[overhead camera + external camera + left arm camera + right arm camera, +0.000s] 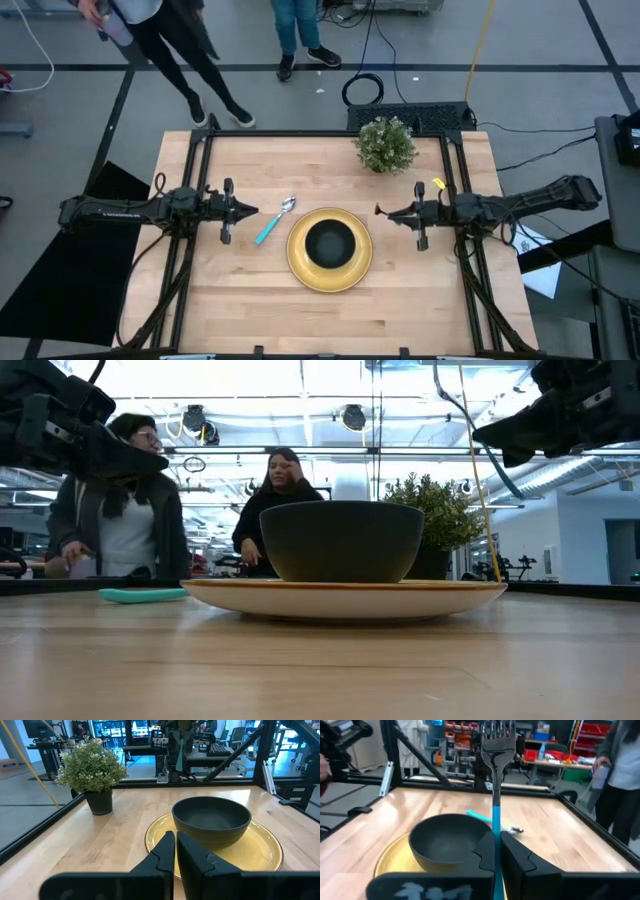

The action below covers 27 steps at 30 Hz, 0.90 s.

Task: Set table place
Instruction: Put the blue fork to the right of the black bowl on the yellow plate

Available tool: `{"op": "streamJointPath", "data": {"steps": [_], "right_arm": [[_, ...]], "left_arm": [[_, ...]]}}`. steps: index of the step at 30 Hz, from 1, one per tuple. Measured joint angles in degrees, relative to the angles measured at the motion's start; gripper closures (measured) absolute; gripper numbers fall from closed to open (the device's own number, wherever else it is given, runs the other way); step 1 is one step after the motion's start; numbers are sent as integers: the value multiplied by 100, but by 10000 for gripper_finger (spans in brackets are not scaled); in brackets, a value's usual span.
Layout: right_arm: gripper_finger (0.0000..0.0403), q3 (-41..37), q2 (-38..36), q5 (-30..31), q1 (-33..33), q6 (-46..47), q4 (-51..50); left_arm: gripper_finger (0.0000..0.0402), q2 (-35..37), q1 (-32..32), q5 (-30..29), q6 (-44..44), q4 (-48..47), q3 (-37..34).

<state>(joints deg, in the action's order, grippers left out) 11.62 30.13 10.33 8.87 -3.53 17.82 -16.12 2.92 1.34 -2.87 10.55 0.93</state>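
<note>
A yellow plate (298, 268) lies near the middle of the wooden table (240, 310), with a black bowl (330, 242) standing in it. A spoon with a turquoise handle (272, 224) lies on the table just left of the plate. My left gripper (252, 211) is shut and empty, hovering by the spoon's head. My right gripper (383, 211) hovers just right of the plate, shut on a fork with a turquoise handle (496, 780). My right gripper pinches the fork's turquoise handle (495, 827) between its two fingers. The fingers lie level and point toward the table's left. The fork runs on past the fingertips with its metal tines (496, 737) foremost and raised, and it is lifted clear of the table.
A small potted plant (386, 143) stands at the far edge, right of centre. Two people stand beyond the far edge (130, 510). Bare wood lies along the near edge and right of the plate.
</note>
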Motion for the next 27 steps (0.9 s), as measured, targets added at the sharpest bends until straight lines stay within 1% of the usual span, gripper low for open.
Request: {"op": "streamJointPath", "data": {"steps": [7, 11, 14, 20, 23, 27], "right_arm": [[403, 0, 57, 2, -134, 161, -52], [403, 0, 115, 2, -196, 433, -50], [403, 0, 192, 29, -213, 539, 97], [403, 14, 532, 660, -185, 775, 757], [403, 237, 769, 892, -56, 744, 557], [403, 816, 1105, 1243, 221, 481, 234]], "left_arm": [[378, 1, 0, 0, 4, -2, 0], [378, 1, 0, 0, 12, -4, 0], [378, 2, 0, 0, 15, -11, 0], [378, 2, 0, 0, 15, -30, 0], [378, 1, 0, 1, -9, -84, 0], [378, 0, 0, 0, -22, -198, -4]]}}
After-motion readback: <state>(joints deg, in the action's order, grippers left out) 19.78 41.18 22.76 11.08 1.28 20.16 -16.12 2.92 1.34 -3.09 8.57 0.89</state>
